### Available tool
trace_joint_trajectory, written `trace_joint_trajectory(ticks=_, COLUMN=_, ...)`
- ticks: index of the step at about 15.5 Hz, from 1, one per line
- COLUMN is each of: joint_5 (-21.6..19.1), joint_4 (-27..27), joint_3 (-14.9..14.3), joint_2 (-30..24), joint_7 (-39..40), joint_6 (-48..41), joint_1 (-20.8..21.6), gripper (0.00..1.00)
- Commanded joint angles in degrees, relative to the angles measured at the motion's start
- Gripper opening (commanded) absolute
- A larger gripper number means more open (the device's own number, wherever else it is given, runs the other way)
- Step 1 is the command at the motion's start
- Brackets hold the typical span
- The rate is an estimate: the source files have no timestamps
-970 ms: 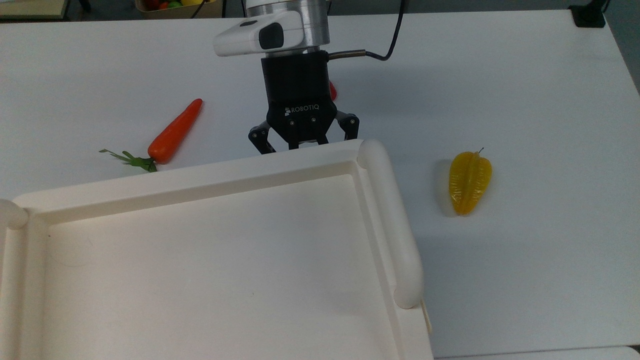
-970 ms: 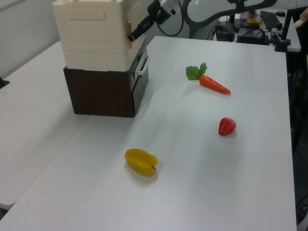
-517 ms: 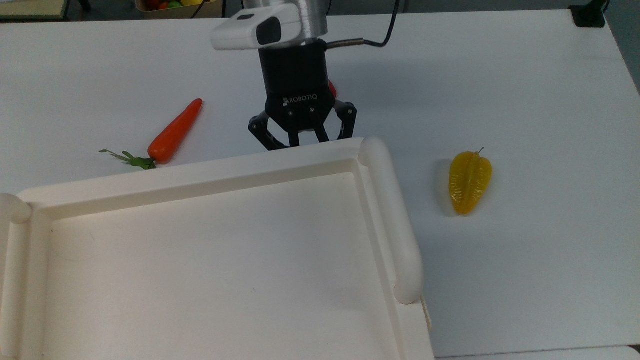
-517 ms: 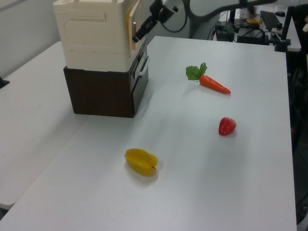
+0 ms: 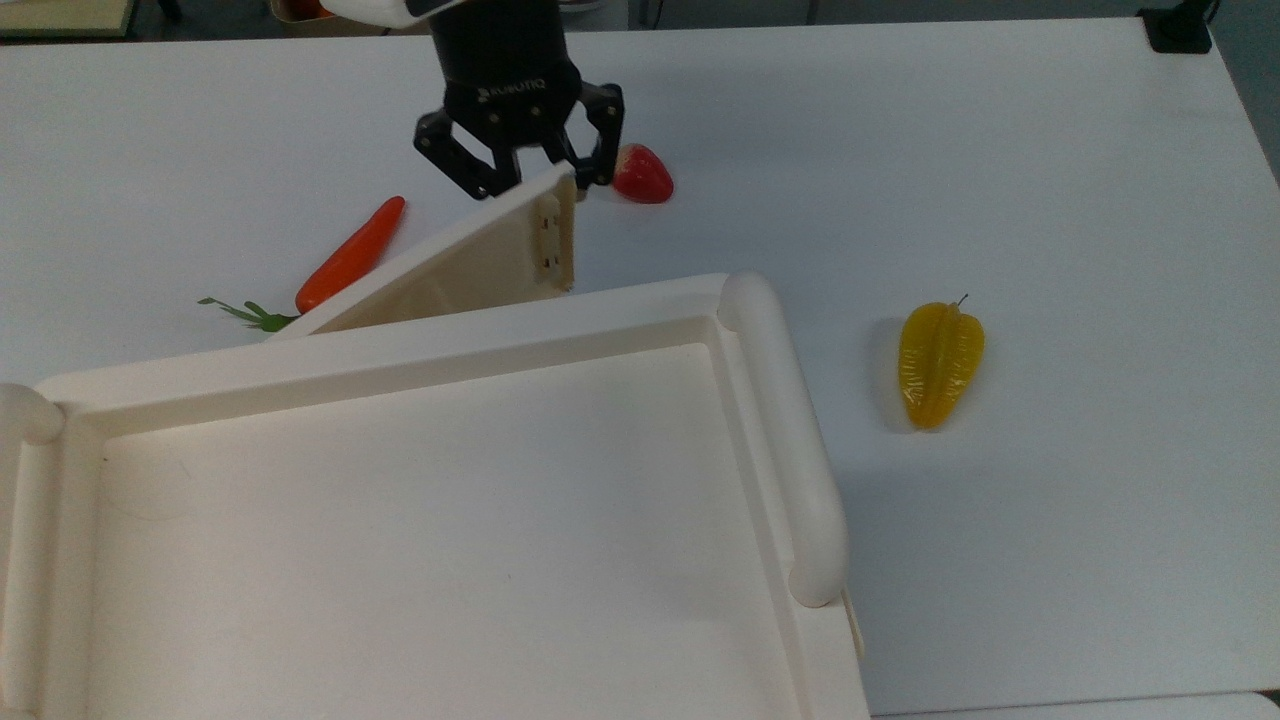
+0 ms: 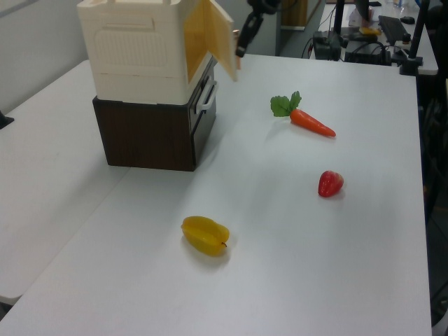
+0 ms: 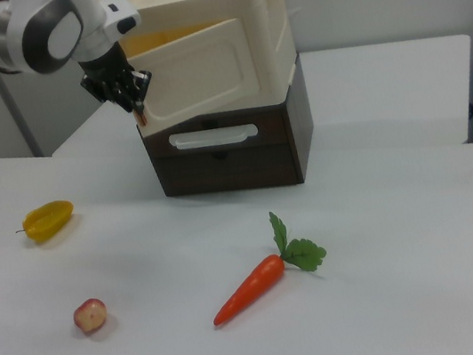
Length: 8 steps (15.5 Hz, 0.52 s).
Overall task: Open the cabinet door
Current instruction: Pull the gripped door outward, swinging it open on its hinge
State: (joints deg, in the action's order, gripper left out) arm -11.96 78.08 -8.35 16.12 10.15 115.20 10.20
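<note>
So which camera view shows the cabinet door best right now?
The right view: the cabinet door shows its broad outer face, swung out. The top view catches the cabinet door foreshortened from above; the left view shows its yellowish inner face.

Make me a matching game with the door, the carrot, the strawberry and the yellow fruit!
Things:
1. cabinet door
2. carrot
3. strawberry
4. yellow star fruit

Descriptions:
A. red, on the table just beside the end effector in the top view
B. swung partly open
C. orange with green leaves
D. lying alone at the top view's right

Pairs: 1-B, 2-C, 3-A, 4-D
</note>
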Motion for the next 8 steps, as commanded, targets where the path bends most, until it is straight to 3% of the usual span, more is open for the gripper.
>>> trace_joint_trajectory(ticks=1, joint_5=6.82, joint_4=2.96, joint_3=-0.17, joint_2=-4.86, joint_7=-3.89, joint_6=-18.72, joint_1=-3.85, gripper=0.43)
trace_joint_trajectory(ticks=2, joint_5=9.56, joint_4=2.96, joint_3=-0.09, joint_2=-5.13, joint_7=-5.91, joint_6=-21.91, joint_1=-4.39, gripper=0.66)
trace_joint_trajectory(ticks=4, joint_5=14.22, joint_4=2.96, joint_3=-0.09, joint_2=-4.96, joint_7=-8.82, joint_6=-26.50, joint_1=-4.57, gripper=1.00)
trace_joint_trajectory(ticks=8, joint_5=15.56, joint_4=4.71, joint_3=0.00, joint_2=-5.04, joint_7=-9.62, joint_6=-28.10, joint_1=-7.03, gripper=1.00)
